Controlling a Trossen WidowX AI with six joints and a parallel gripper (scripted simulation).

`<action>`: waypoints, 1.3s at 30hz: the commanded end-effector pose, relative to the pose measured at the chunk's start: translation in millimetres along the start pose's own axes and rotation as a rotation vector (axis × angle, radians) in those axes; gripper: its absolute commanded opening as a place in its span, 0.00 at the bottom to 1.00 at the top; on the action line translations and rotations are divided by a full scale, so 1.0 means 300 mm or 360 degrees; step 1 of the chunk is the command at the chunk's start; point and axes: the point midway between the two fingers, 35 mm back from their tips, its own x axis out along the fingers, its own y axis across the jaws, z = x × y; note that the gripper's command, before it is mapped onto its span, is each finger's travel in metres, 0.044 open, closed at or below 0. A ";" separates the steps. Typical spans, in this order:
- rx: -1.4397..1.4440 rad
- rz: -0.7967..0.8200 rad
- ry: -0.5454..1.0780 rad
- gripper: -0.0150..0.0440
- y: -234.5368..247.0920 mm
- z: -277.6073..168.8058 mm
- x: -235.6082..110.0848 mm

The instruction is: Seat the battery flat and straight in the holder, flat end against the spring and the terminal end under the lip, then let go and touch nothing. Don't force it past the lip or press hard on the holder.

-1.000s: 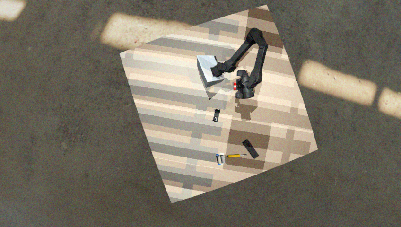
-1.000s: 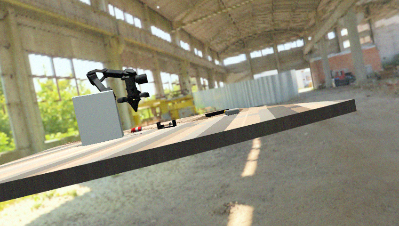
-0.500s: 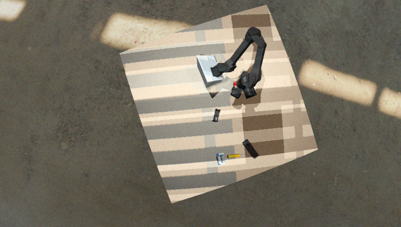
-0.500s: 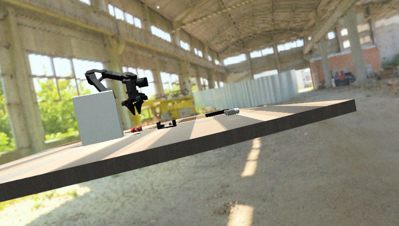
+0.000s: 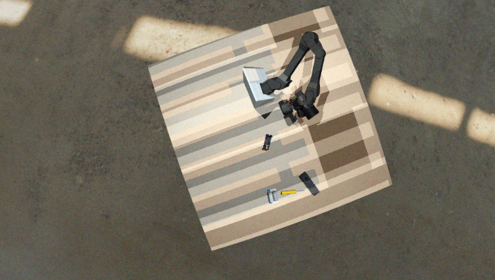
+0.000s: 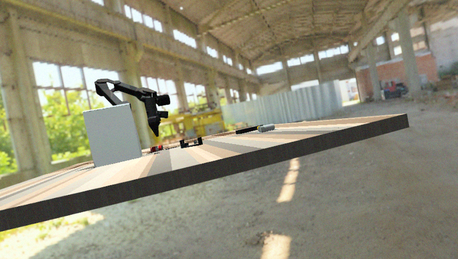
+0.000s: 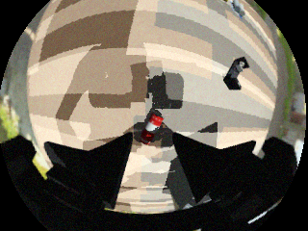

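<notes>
Nothing is seated: the small red-and-white cylindrical battery lies on the striped worktop, apart from the black holder, beneath the half-open, empty gripper.

One holder, three batteries, one screwdriver.

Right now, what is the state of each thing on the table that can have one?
Claw: open, holding nothing, above the battery.
Battery: lying on the table, not in the holder.
Holder: empty, apart from the battery.
Spare cells: lying side by side near the screwdriver.
</notes>
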 end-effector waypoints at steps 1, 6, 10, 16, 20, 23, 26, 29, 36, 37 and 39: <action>0.0681 0.0007 0.0022 0.68 -0.004 -0.055 0.066; 0.0681 0.0007 0.0022 0.68 -0.004 -0.055 0.066; 0.0681 0.0007 0.0022 0.68 -0.004 -0.055 0.066; 0.0680 0.0004 0.0022 0.68 -0.005 -0.053 0.079; 0.0679 0.0000 0.0023 0.68 -0.007 -0.050 0.100; 0.0678 -0.0002 0.0023 0.68 -0.008 -0.049 0.116; 0.0675 -0.0003 0.0025 0.68 -0.008 -0.049 0.132; 0.0674 -0.0003 0.0026 0.68 -0.008 -0.049 0.148; 0.0675 0.0000 0.0026 0.68 -0.006 -0.051 0.185; 0.0675 0.0000 0.0026 0.68 -0.006 -0.052 0.190; 0.0676 0.0002 0.0026 0.68 -0.005 -0.053 0.201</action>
